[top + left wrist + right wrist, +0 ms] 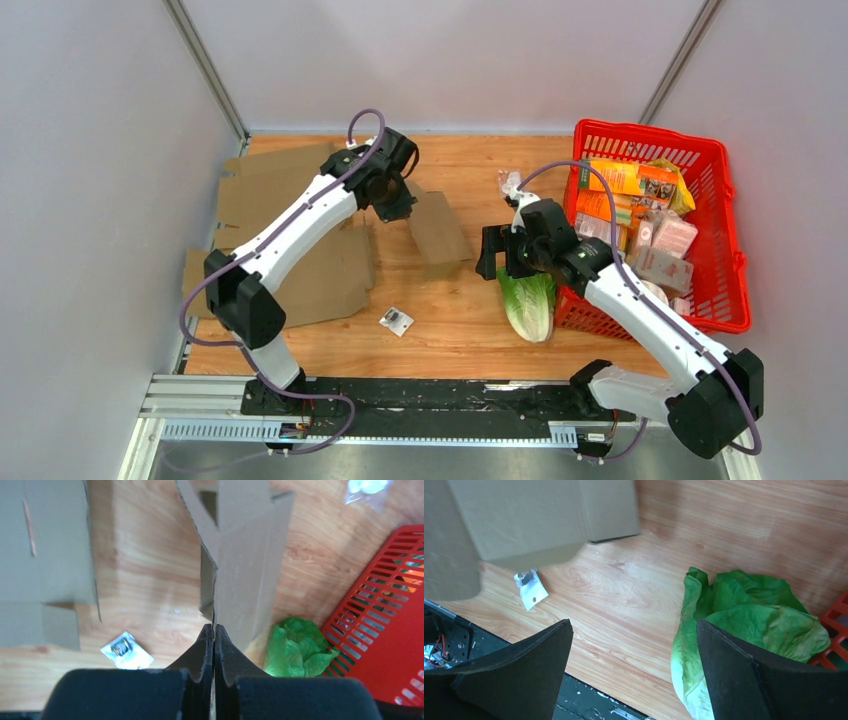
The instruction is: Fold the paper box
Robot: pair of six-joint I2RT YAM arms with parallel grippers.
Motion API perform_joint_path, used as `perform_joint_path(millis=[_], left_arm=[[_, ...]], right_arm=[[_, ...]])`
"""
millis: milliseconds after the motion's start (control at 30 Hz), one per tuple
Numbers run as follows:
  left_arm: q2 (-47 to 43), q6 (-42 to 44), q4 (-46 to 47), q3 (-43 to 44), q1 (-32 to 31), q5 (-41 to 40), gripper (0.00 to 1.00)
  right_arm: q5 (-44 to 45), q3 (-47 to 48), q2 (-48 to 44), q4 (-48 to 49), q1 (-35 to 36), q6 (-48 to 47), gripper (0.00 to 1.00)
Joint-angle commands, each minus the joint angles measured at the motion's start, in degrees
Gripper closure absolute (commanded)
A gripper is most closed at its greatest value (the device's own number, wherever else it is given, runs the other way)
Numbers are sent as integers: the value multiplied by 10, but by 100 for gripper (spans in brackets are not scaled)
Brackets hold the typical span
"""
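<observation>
The paper box (pixel 438 232) is noted partly formed near the middle of the table (pixel 450 330), between the two arms, apparently raised at its far-left edge and tilted. The left gripper (pixel 396 205) is clamped on it. In the left wrist view the fingers (pixel 202 650) are pressed flat together on a thin cardboard edge, with the box panels (pixel 245 570) running away from them. The right gripper (pixel 490 252) is spread wide and nothing is held in it. In its wrist view only bare wood and the lettuce (pixel 749 625) are seen between the jaws, and the box (pixel 539 515) hangs up and to the left, apart from both fingers. Judged step: the box is to be let go by the left gripper. It is likely done best if the left fingers are opened clear of the thin cardboard edge. Pressure is best applied along the scored line — not across it — so that the wall is not buckled. The lettuce, just beside the red basket (pixel 738 250), lies under the approach — a path above it is preferred. The flat cardboard sheets (pixel 290 265) and the small packet (pixel 397 321) are well apart and need not be touched.
</observation>
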Motion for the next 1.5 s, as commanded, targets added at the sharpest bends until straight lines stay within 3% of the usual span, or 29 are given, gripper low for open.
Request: perform_joint_path(millis=[0,100,267,367,400,467,567,833,933,1067,1167,1333,1467], left_arm=[[9,-136,-77,16,-7,29,100],[-6,-164,-58,-5,-7,4,100],[1,-156,-72,48,-7,-19,100],[12,-155,-72,69,-7,-15,80],[14,-154,-66,71,-7,-13,67],[15,-149,-36,67,-7,-6,56],[25,-123,7,71,-7,23,51],[48,-30,103,80,-4,100,50],[-6,15,148,20,-4,88,50],[-136,98,321,-223,1,74,48],[-204,152,354,-323,9,75,48],[-237,166,381,-404,23,134,53],[-254,171,422,-443,23,156,53]], right_arm=[[-31,-10,-19,43,2,-6,3],[-32,-7,-13,54,14,-8,3],[-36,9,2,66,38,-22,2],[-38,8,4,83,56,-35,0],[-49,3,3,94,58,-41,0],[-41,-10,4,117,58,-37,0],[-8,-8,-1,123,58,-30,0],[63,21,5,96,58,-61,0],[100,30,10,86,58,-55,0],[165,68,41,50,57,-49,0],[117,99,77,51,35,-49,2],[51,130,152,92,8,-31,4],[-6,194,238,107,-29,-11,17]])
